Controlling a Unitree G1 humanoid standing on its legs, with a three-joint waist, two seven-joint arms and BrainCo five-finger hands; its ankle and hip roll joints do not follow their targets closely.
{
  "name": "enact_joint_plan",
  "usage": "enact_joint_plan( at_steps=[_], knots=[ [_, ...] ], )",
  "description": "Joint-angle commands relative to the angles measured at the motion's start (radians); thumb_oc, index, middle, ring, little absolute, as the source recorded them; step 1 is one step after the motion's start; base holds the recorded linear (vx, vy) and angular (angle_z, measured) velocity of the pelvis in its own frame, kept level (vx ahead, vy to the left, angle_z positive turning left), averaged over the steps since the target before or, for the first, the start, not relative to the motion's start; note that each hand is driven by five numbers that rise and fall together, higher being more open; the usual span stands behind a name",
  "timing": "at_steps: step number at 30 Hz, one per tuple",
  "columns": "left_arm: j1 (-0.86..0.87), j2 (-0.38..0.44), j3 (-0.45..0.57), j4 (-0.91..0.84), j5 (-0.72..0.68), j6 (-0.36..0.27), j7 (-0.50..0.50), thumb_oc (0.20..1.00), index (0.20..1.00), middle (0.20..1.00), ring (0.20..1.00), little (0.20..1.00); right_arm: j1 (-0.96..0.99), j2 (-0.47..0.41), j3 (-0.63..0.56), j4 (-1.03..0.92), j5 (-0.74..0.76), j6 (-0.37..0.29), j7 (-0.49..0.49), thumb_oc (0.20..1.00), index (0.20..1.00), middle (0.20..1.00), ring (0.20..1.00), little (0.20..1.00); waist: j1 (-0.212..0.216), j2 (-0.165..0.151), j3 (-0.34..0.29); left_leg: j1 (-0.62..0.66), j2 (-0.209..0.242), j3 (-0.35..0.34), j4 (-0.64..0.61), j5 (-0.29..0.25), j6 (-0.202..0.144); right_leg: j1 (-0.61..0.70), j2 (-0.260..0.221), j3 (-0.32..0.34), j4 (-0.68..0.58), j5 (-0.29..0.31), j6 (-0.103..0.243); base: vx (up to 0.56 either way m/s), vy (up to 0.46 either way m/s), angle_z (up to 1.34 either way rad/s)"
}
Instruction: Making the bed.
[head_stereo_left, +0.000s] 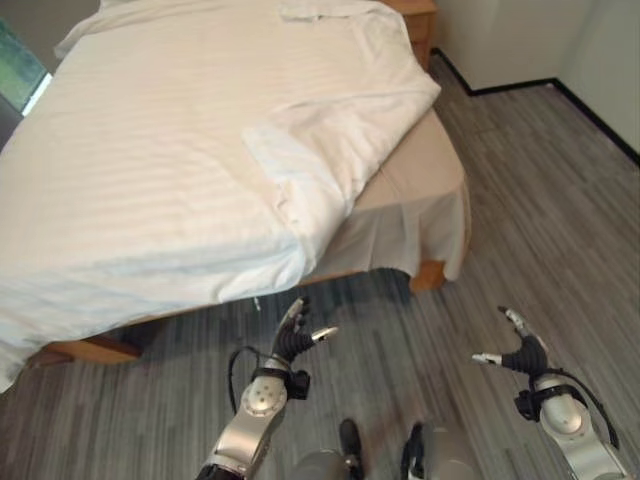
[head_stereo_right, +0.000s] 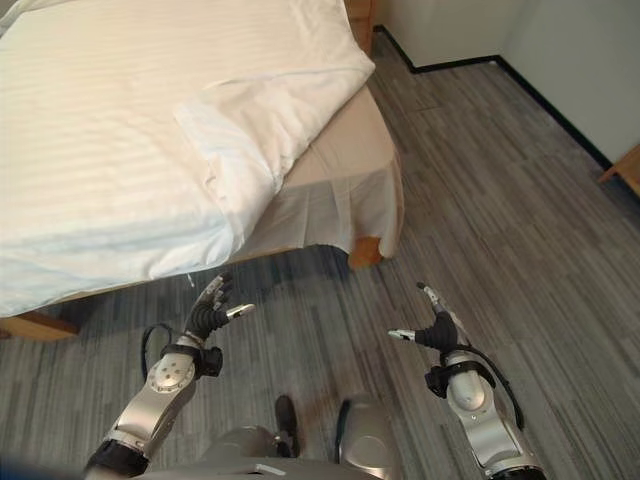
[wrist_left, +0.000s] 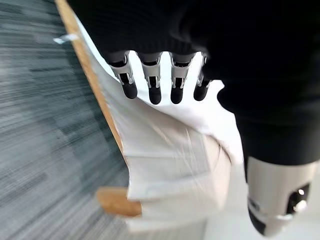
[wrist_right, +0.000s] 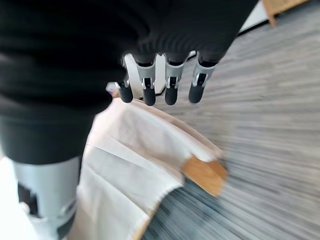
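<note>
Your left hand (head_stereo_left: 296, 338) and right hand (head_stereo_left: 520, 350) hang relaxed and empty over the grey wood-plank floor (head_stereo_left: 540, 200), with the rumpled white striped duvet (head_stereo_left: 180, 170) ahead of both, its corner folded back, awaiting straightening.

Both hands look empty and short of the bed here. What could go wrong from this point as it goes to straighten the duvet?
The duvet is folded back at the near corner, leaving the beige sheet exposed; a one-sided pull may bunch the fold further. The left hand and right hand hang open over the floor, so a low reach might catch the bed skirt or the wooden bed leg instead.
</note>
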Motion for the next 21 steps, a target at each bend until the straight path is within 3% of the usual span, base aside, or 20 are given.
enact_joint_plan(
  at_steps=[1, 2, 3, 4, 5, 6, 8, 10, 12, 13, 15, 16, 17, 18, 19, 20, 21],
  knots=[
    [-0.012, 0.02, 0.032, -0.048, -0.018, -0.042, 0.011, 1.0, 1.0, 1.0, 1.0, 1.0, -0.073, 0.011, -0.013, -0.055, 0.006, -0.041, -0.011, 1.0, 1.0, 1.0, 1.0, 1.0, 0.009, 0.004, 0.0, -0.05, 0.031, 0.023, -0.017, 0.051, -0.09, 0.17, 0.036, -0.002, -0.262, 0.183, -0.01, 0.31, -0.3, 0.15],
    [-0.013, 0.017, 0.038, -0.039, -0.019, -0.043, 0.014, 1.0, 1.0, 1.0, 1.0, 1.0, -0.081, 0.029, 0.001, -0.061, 0.022, -0.043, -0.015, 1.0, 1.0, 1.0, 1.0, 1.0, 0.001, -0.003, -0.009, -0.037, 0.04, 0.01, -0.017, 0.033, -0.114, 0.175, 0.064, 0.042, -0.487, 0.174, -0.018, 0.34, -0.334, 0.15],
    [-0.014, 0.015, 0.038, -0.031, -0.016, -0.043, 0.015, 1.0, 1.0, 1.0, 1.0, 1.0, -0.083, 0.038, 0.009, -0.063, 0.024, -0.043, -0.019, 1.0, 1.0, 1.0, 1.0, 1.0, -0.004, -0.007, -0.015, -0.029, 0.047, -0.004, -0.017, 0.023, -0.128, 0.185, 0.088, 0.085, -0.621, 0.195, -0.017, 0.34, -0.333, 0.19],
    [-0.014, 0.015, 0.038, -0.031, -0.016, -0.043, 0.015, 1.0, 1.0, 1.0, 1.0, 1.0, -0.083, 0.038, 0.009, -0.063, 0.024, -0.043, -0.019, 1.0, 1.0, 1.0, 1.0, 1.0, -0.004, -0.007, -0.015, -0.029, 0.048, -0.004, -0.017, 0.024, -0.128, 0.186, 0.089, 0.085, -0.623, 0.197, -0.018, 0.36, -0.331, 0.12],
    [-0.018, 0.009, 0.05, -0.025, -0.013, -0.045, 0.018, 1.0, 1.0, 1.0, 1.0, 1.0, -0.077, 0.044, 0.018, -0.074, 0.01, -0.041, -0.017, 1.0, 1.0, 1.0, 1.0, 1.0, -0.009, -0.018, -0.031, -0.016, 0.059, -0.024, -0.017, 0.009, -0.152, 0.177, 0.074, 0.151, -0.769, 0.255, 0.006, 0.25, -0.211, 0.22],
    [-0.017, 0.009, 0.05, -0.025, -0.013, -0.045, 0.018, 1.0, 1.0, 1.0, 1.0, 1.0, -0.076, 0.044, 0.019, -0.075, 0.01, -0.041, -0.017, 1.0, 1.0, 1.0, 1.0, 1.0, -0.009, -0.016, -0.031, -0.014, 0.061, -0.024, -0.017, 0.006, -0.152, 0.186, 0.077, 0.149, -0.784, 0.263, 0.006, 0.35, -0.31, 0.51],
    [-0.014, 0.011, 0.073, -0.018, 0.005, -0.053, 0.033, 1.0, 1.0, 1.0, 1.0, 1.0, -0.068, 0.047, 0.028, -0.08, -0.017, -0.04, -0.011, 1.0, 1.0, 1.0, 1.0, 1.0, -0.005, -0.021, -0.05, 0.028, 0.091, -0.036, -0.017, -0.014, -0.186, 0.147, 0.033, 0.155, -0.795, 0.312, 0.037, 0.38, -0.375, 0.49],
    [-0.006, 0.003, 0.083, -0.01, 0.016, -0.059, 0.041, 1.0, 1.0, 1.0, 1.0, 1.0, -0.055, 0.046, 0.038, -0.062, -0.02, -0.044, -0.007, 1.0, 1.0, 1.0, 1.0, 1.0, -0.006, -0.025, -0.063, 0.058, 0.112, -0.054, -0.017, -0.024, -0.202, 0.183, 0.044, 0.15, -0.794, 0.307, 0.028, 0.39, -0.401, 0.29],
    [-0.003, -0.008, 0.091, -0.003, -0.001, -0.061, 0.049, 1.0, 1.0, 1.0, 1.0, 1.0, -0.044, 0.027, 0.042, -0.052, -0.017, -0.041, 0.002, 1.0, 1.0, 1.0, 1.0, 1.0, -0.008, -0.008, -0.073, 0.076, 0.149, -0.064, 0.006, 0.034, -0.215, 0.208, 0.068, 0.147, -0.792, 0.302, 0.008, 0.3, -0.329, 0.21],
    [-0.004, -0.015, 0.093, 0.0, -0.011, -0.059, 0.05, 1.0, 1.0, 1.0, 1.0, 1.0, -0.044, 0.018, 0.042, -0.049, -0.007, -0.036, 0.004, 1.0, 1.0, 1.0, 1.0, 1.0, -0.009, 0.001, -0.066, 0.049, 0.166, -0.084, 0.087, 0.055, -0.219, 0.237, 0.087, 0.141, -0.795, 0.283, -0.011, 0.21, -0.36, 0.17],
    [-0.011, -0.016, 0.105, -0.014, -0.019, -0.059, 0.056, 1.0, 1.0, 1.0, 1.0, 1.0, -0.037, -0.007, 0.041, -0.044, 0.02, -0.041, 0.012, 1.0, 1.0, 1.0, 1.0, 1.0, -0.005, -0.01, -0.042, -0.065, 0.188, -0.116, 0.351, 0.15, -0.217, 0.287, 0.098, 0.11, -0.795, 0.254, -0.055, 0.12, -0.377, 0.19],
    [-0.011, -0.016, 0.105, -0.014, -0.019, -0.059, 0.056, 1.0, 1.0, 1.0, 1.0, 1.0, -0.037, -0.007, 0.042, -0.044, 0.02, -0.041, 0.012, 1.0, 1.0, 1.0, 1.0, 1.0, -0.006, -0.01, -0.043, -0.068, 0.188, -0.117, 0.352, 0.15, -0.217, 0.286, 0.098, 0.109, -0.795, 0.254, -0.055, 0.12, -0.499, 0.18],
    [-0.023, -0.017, 0.097, -0.022, -0.042, -0.053, 0.048, 1.0, 1.0, 1.0, 1.0, 1.0, -0.029, -0.03, 0.037, -0.047, 0.025, -0.029, 0.009, 1.0, 1.0, 1.0, 1.0, 1.0, 0.007, -0.033, -0.002, -0.156, 0.202, -0.082, 0.529, 0.185, -0.2, 0.34, 0.106, 0.095, -0.795, 0.213, -0.098, 0.19, -0.451, 0.25],
    [-0.031, -0.017, 0.096, -0.024, -0.045, -0.053, 0.05, 1.0, 1.0, 1.0, 1.0, 1.0, -0.028, -0.032, 0.038, -0.048, 0.027, -0.026, 0.009, 1.0, 1.0, 1.0, 1.0, 1.0, 0.003, -0.04, 0.002, -0.174, 0.219, -0.039, 0.556, 0.168, -0.208, 0.358, 0.112, 0.084, -0.795, 0.189, -0.102, 0.14, -0.452, 0.26],
    [-0.032, -0.016, 0.097, -0.025, -0.046, -0.053, 0.05, 1.0, 1.0, 1.0, 1.0, 1.0, -0.03, -0.032, 0.038, -0.048, 0.028, -0.026, 0.008, 1.0, 1.0, 1.0, 1.0, 1.0, 0.003, -0.043, 0.006, -0.181, 0.221, -0.027, 0.559, 0.178, -0.196, 0.352, 0.11, 0.079, -0.795, 0.202, -0.109, 0.18, -0.224, 0.35],
    [-0.034, -0.017, 0.095, -0.027, -0.045, -0.053, 0.051, 1.0, 1.0, 1.0, 1.0, 1.0, -0.025, -0.034, 0.035, -0.046, 0.028, -0.022, 0.011, 1.0, 1.0, 1.0, 1.0, 1.0, 0.001, -0.046, 0.009, -0.191, 0.236, 0.004, 0.546, 0.155, -0.211, 0.372, 0.119, 0.078, -0.795, 0.177, -0.11, 0.24, -0.192, 0.35],
    [-0.032, -0.028, 0.088, -0.036, -0.054, -0.057, 0.05, 1.0, 1.0, 1.0, 1.0, 1.0, -0.005, -0.035, 0.019, -0.049, 0.03, -0.012, 0.021, 1.0, 1.0, 1.0, 1.0, 1.0, 0.01, -0.052, 0.008, -0.237, 0.182, 0.043, 0.473, 0.122, -0.197, 0.396, 0.118, 0.067, -0.795, 0.164, -0.111, 0.41, -0.221, 0.31]
  ],
)
